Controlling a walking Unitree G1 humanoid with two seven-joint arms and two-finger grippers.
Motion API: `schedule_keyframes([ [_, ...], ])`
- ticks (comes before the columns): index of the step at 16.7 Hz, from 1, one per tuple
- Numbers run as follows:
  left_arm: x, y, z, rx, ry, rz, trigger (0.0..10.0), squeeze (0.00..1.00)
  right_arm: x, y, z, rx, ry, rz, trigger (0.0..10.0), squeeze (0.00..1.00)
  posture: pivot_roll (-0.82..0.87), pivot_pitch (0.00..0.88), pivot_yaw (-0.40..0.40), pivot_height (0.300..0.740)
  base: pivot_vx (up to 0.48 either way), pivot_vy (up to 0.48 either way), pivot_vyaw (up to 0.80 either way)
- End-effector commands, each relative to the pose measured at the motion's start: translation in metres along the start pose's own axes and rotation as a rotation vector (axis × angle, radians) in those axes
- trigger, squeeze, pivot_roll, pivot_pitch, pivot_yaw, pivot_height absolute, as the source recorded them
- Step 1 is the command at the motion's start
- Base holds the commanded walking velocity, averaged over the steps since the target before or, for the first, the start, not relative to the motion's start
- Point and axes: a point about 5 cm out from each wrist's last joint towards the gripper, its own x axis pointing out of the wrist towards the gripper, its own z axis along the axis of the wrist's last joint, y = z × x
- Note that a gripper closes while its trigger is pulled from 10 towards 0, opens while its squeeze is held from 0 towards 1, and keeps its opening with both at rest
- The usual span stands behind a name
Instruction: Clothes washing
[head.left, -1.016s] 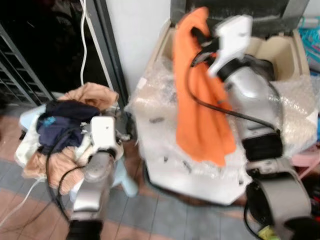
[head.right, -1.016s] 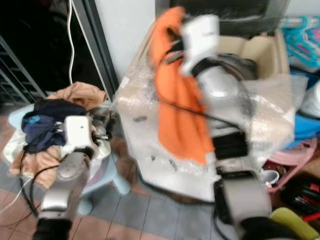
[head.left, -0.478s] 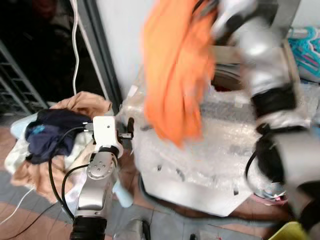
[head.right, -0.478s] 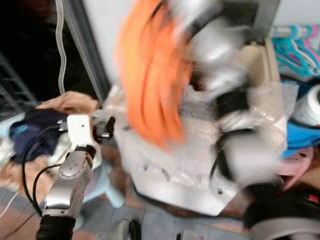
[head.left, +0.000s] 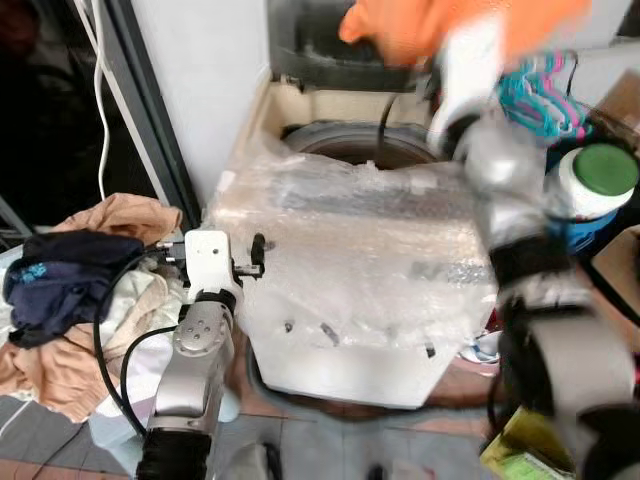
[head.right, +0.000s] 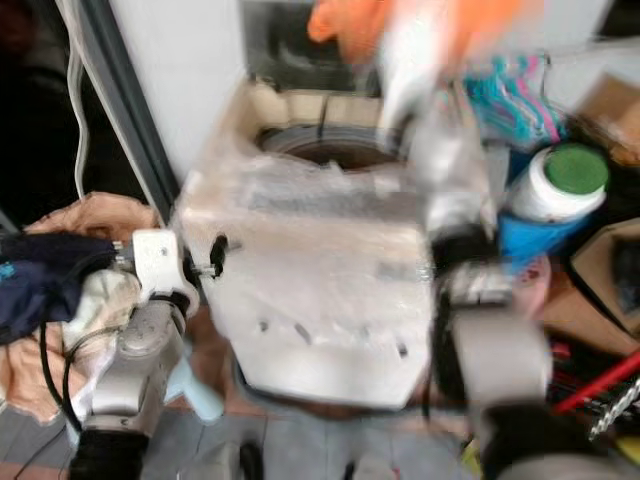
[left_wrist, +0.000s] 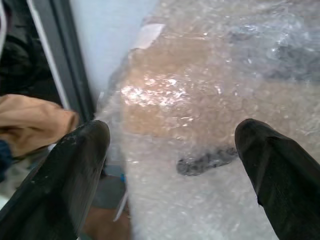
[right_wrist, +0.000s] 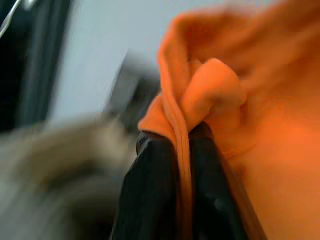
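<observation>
My right gripper (right_wrist: 182, 150) is shut on an orange cloth (head.left: 450, 22), raised high above the open drum (head.left: 345, 145) of a top-loading washing machine (head.left: 350, 290) wrapped in bubble wrap. The cloth is bunched at the top of the eye views, blurred by motion. My left gripper (left_wrist: 172, 150) stands open and holds nothing, close to the machine's left front corner. A pile of clothes (head.left: 70, 290), tan, navy and white, lies at the left on a pale blue stool.
A dark doorway with a white cable (head.left: 100, 90) is at the far left. Right of the machine stand a white jar with a green lid (head.left: 598, 180), turquoise hangers (head.left: 545, 90) and boxes. Tiled floor lies in front.
My right arm has come down a little, swinging the orange cloth over the machine. The camera has shifted right. The left arm has moved a little.
</observation>
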Motion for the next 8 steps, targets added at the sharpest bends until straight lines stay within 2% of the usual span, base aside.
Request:
schedule_keyframes([
  [1,-0.001,0.004,-0.003,0.015,0.018,0.016,10.0,0.00,0.000,0.011,0.003,-0.008,0.013,0.100,10.0,0.00,-0.06,0.000,0.060,0.740,0.000,0.000,0.00],
  [2,-0.001,0.004,-0.003,0.015,0.022,0.016,10.0,0.00,-0.003,0.014,-0.004,0.002,0.045,0.116,10.0,0.00,-0.06,0.000,0.060,0.740,0.000,0.000,0.00],
  [3,0.000,0.002,-0.002,0.021,0.018,0.006,10.0,0.00,-0.016,0.020,-0.022,-0.002,0.106,0.150,10.0,0.00,-0.06,0.000,0.060,0.740,0.000,0.000,0.00],
  [4,0.001,0.002,-0.002,0.022,0.016,0.003,10.0,0.00,-0.024,0.020,-0.029,0.026,0.141,0.150,10.0,0.00,-0.06,0.000,0.060,0.740,0.000,0.000,0.00],
  [6,0.001,0.002,-0.002,0.022,0.017,0.004,10.0,0.00,-0.030,0.015,-0.032,0.071,0.154,0.112,10.0,0.00,-0.07,0.000,0.061,0.740,0.000,0.000,0.00],
  [7,0.001,0.002,-0.002,0.022,0.017,0.004,10.0,0.00,-0.031,0.011,-0.027,0.130,0.119,0.084,10.0,1.00,-0.07,0.000,0.062,0.740,0.000,0.000,0.00],
  [8,0.002,0.001,-0.002,0.023,0.015,0.001,10.0,0.00,-0.031,0.008,-0.020,0.145,0.077,0.060,10.0,1.00,-0.07,0.000,0.061,0.740,0.000,0.000,0.00],
])
